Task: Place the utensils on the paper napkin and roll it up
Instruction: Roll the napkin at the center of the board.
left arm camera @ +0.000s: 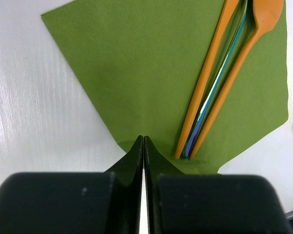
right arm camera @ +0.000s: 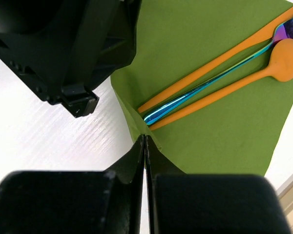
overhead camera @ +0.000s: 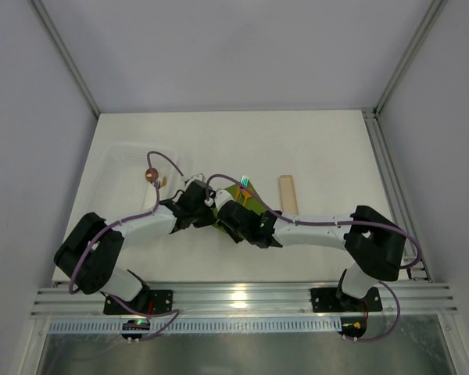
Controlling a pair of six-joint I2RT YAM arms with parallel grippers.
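White desk (left arm camera: 39,122) bears the paper napkin (left arm camera: 146,73); 3 utensils (left arm camera: 215,97) lie parallel on it, heads pointing away. Fingers pressed together, the left hand (left arm camera: 144,141) and the right hand (right arm camera: 145,139) pinch its near edge.

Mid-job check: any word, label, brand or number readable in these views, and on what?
None readable.
The paper napkin is plain, the utensils show no stamp, and the left claw and right claw carry no lettering.
The wooden piece and clear tray are too small to tell.
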